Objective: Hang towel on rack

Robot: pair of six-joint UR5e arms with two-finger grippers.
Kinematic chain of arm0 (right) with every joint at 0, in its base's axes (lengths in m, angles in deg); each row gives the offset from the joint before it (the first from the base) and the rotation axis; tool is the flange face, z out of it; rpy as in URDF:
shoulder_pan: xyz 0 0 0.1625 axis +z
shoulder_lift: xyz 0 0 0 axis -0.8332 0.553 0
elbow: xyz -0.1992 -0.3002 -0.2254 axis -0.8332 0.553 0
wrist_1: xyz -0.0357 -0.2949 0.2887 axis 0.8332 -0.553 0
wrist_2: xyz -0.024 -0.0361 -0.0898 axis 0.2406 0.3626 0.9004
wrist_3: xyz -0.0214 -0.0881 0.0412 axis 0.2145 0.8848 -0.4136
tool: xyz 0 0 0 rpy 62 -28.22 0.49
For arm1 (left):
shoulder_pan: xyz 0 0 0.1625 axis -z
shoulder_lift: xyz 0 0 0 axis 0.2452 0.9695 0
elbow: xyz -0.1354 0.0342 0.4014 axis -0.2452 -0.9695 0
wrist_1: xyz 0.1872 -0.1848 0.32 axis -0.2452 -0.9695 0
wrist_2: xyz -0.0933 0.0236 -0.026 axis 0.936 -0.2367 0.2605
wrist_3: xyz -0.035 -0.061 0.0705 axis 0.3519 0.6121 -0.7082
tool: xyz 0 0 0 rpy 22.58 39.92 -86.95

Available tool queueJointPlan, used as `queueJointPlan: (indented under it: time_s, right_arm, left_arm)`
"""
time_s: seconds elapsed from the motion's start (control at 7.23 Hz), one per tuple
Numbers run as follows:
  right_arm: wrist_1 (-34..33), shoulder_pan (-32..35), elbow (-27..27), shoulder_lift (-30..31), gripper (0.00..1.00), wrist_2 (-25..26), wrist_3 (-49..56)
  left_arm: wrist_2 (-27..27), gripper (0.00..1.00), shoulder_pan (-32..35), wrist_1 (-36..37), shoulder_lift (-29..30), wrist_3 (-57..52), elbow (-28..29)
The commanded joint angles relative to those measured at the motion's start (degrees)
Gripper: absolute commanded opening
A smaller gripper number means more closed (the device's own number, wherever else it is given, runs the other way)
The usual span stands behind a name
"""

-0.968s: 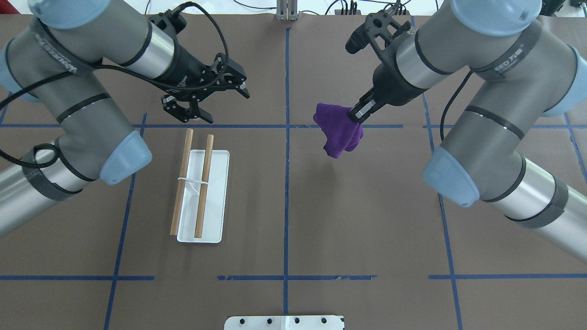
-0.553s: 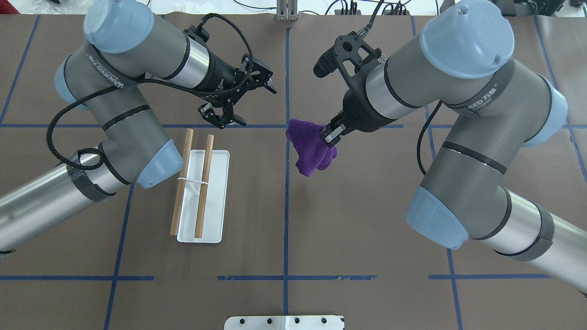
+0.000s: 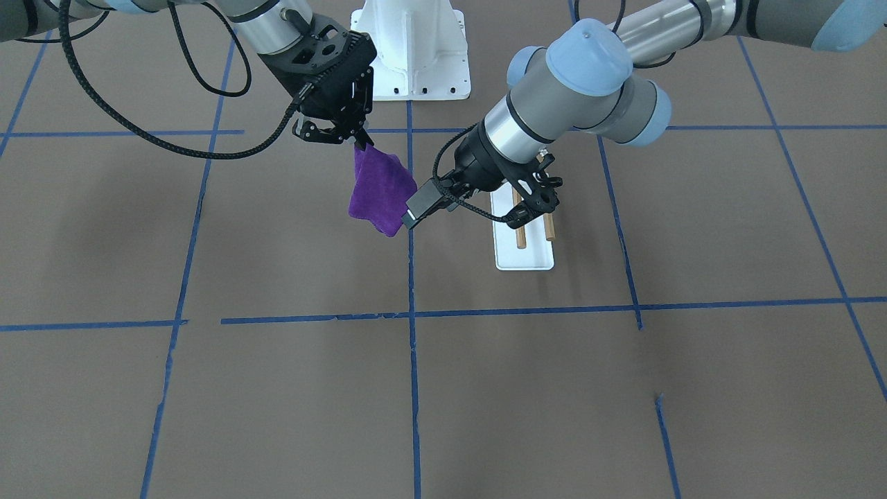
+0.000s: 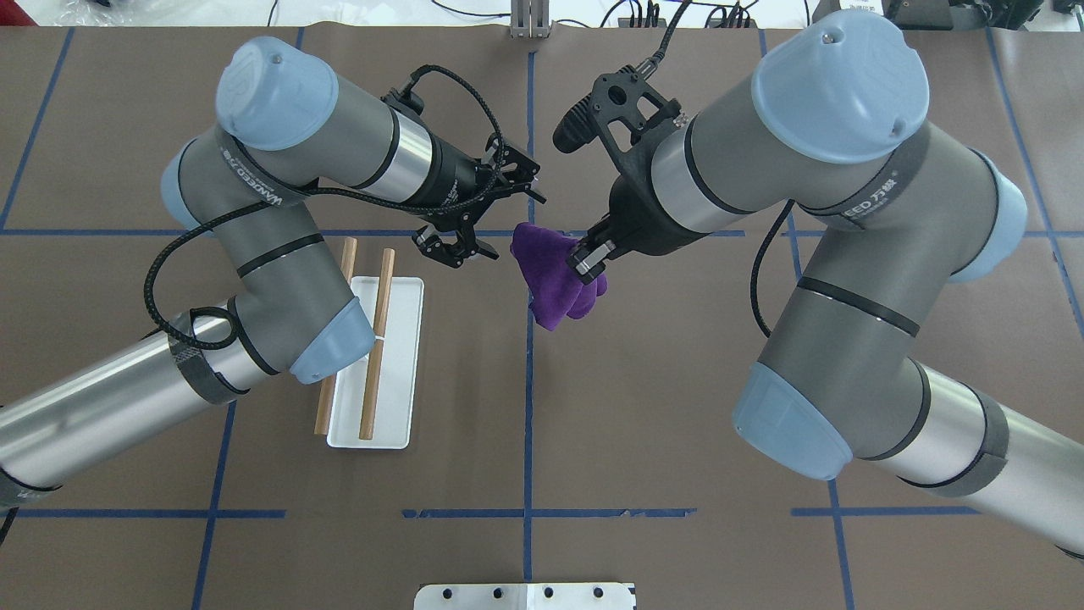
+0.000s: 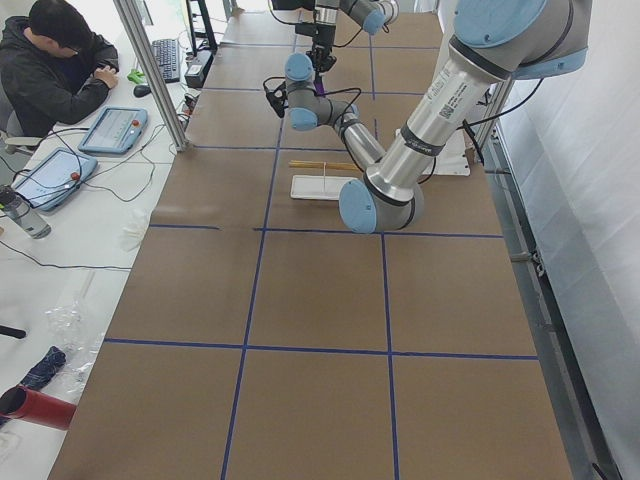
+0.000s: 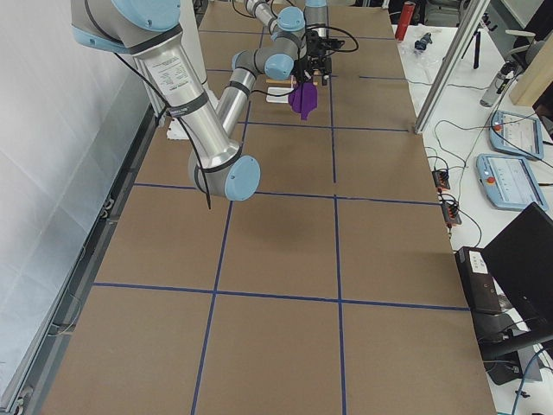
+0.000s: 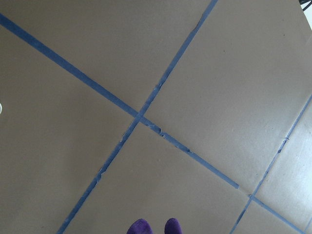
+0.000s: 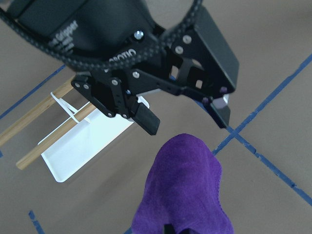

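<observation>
My right gripper (image 4: 584, 258) is shut on the top of a purple towel (image 4: 550, 284), which hangs bunched in the air over the table's centre line. The front view shows the same grip (image 3: 360, 142) and towel (image 3: 378, 190). My left gripper (image 4: 508, 222) is open, its jaws spread wide and facing the towel's left edge, close to it but apart. The right wrist view shows those open fingers (image 8: 148, 119) just above the towel (image 8: 185, 195). The rack (image 4: 398, 373), a white base with two brown rods (image 4: 379, 313), stands to the left, partly under my left elbow.
The white robot pedestal (image 3: 416, 48) stands at the table's near edge. Blue tape lines (image 4: 528, 424) grid the brown table. My left forearm (image 4: 102, 407) hangs over the rack's left side. An operator (image 5: 50, 60) sits at a side desk.
Both arms moved toward the centre line. My right gripper carried the towel left. My left gripper moved right, away from the rack's far end, up to the towel, still open.
</observation>
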Motion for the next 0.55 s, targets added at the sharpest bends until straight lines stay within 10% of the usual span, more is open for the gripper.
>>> queueJointPlan:
  time_s: [0.0,0.14,0.41]
  right_arm:
    - [0.0,-0.1,0.1,-0.2,0.0,0.1,0.0]
    - [0.0,-0.1,0.1,-0.1,0.0,0.1,0.0]
    - [0.0,-0.1,0.0,0.3,0.0,0.0,0.0]
  left_arm:
    - [-0.3,0.55,-1.2,0.0,0.2,1.3,-0.2]
    - [-0.3,0.13,-1.2,-0.2,0.0,0.9,-0.7]
    - [-0.3,0.0,-1.1,-1.9,-0.5,0.5,-1.3]
